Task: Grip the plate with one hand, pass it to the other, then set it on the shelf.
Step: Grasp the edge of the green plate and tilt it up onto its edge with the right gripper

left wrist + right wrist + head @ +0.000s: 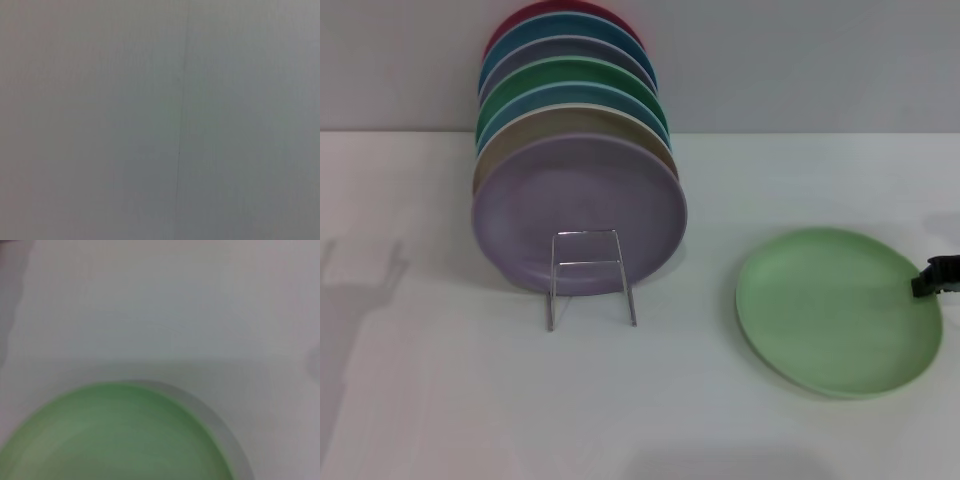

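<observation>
The round, shallow, matte mint-green plate lies flat on the smooth white counter, right of the thin silver wire shelf. The black right gripper meets the plate's right rim; its finger state cannot be determined.

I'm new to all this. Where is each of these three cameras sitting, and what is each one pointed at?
Head view: from the robot's head, forward and down at the table, the rack of standing plates and the pale green plate; only the right tool shows, at that plate's edge.
Left wrist view: on the left arm, facing a blank grey surface; no body part shows.
Right wrist view: on the right arm, above the pale green plate; no fingers show.
Shared: head and right wrist views both show that plate.
</observation>
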